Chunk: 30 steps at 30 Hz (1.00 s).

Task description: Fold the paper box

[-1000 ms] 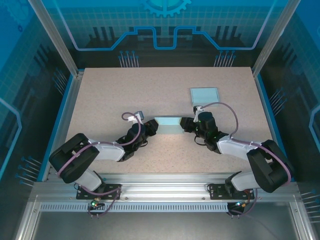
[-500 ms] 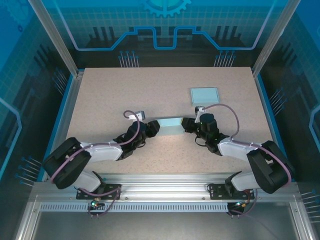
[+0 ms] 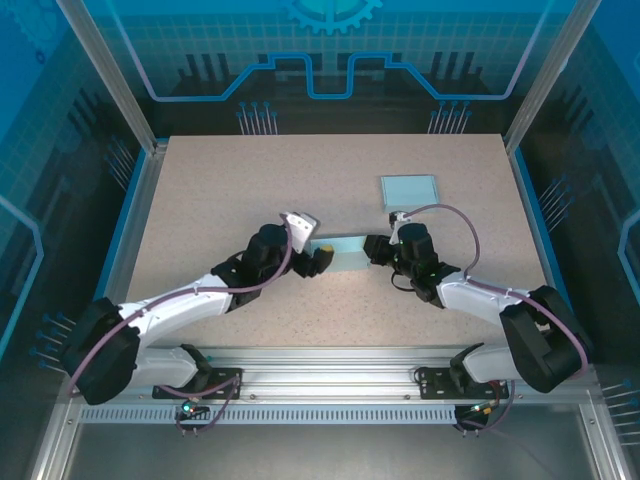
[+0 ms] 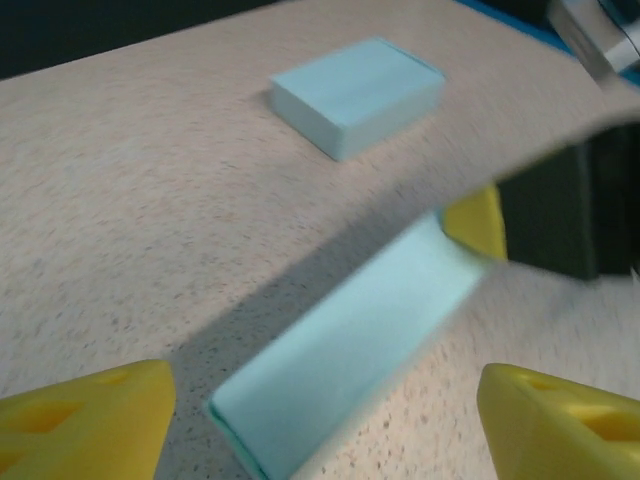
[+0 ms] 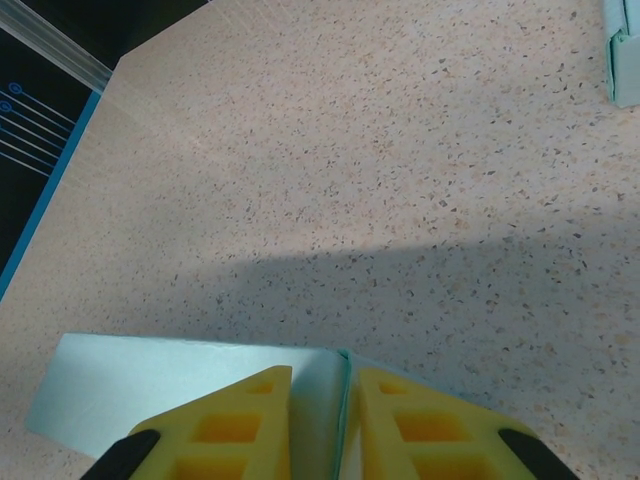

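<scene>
So in the overhead shot, just left of centre, the left gripper (image 3: 320, 254) has its fingers (image 4: 90, 420) spread wide, gripping nothing. The paper box (image 3: 343, 250) is held up above the table (image 3: 220, 190), dead centre. At its right end, the right gripper (image 3: 372, 248) has its fingers (image 5: 230, 430) pinched on the box's edge. A second box (image 3: 409, 188) sits upper right, well apart.

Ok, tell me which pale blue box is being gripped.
The middle box, pinched by the right fingers; the far box lies free.
</scene>
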### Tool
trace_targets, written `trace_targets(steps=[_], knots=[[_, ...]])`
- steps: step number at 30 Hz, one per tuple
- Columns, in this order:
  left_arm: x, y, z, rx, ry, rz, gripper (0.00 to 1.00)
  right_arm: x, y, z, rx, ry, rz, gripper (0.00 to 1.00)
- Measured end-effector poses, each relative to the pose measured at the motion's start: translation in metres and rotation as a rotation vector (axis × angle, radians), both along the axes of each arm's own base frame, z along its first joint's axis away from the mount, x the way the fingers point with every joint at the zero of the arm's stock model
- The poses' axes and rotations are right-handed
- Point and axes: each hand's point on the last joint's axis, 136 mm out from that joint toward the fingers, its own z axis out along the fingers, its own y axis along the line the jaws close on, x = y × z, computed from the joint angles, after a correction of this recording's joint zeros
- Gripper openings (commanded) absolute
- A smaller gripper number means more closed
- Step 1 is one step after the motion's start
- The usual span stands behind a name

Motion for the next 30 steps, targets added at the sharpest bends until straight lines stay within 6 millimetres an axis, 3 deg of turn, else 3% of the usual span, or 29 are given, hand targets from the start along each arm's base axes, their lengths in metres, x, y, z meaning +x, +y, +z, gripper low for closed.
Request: trace_targets(steps=[6, 15, 20, 22, 28, 30], knots=[[-0.012, -0.022, -0.037, 0.219, -0.050, -0.240, 0.92, -0.001, 0.001, 0.001, -0.015, 0.010, 0.000, 0.23], [0.022, -0.037, -0.052, 0.418, -0.118, -0.317, 0.90, -0.004, 0.001, 0.001, -0.041, 0.020, 0.009, 0.24], [0.036, -0.033, -0.059, 0.472, -0.090, -0.324, 0.78, -0.007, 0.000, 0.002, -0.057, 0.025, 0.017, 0.25], [0.039, -0.033, -0.064, 0.490, -0.061, -0.332, 0.67, -0.009, -0.001, 0.002, -0.066, 0.029, 0.019, 0.26], [0.036, -0.037, -0.064, 0.517, -0.051, -0.385, 0.41, -0.011, -0.007, 0.003, -0.094, 0.036, 0.008, 0.31], [0.035, -0.037, -0.063, 0.526, -0.056, -0.395, 0.39, -0.013, -0.008, 0.003, -0.106, 0.042, 0.009, 0.34]])
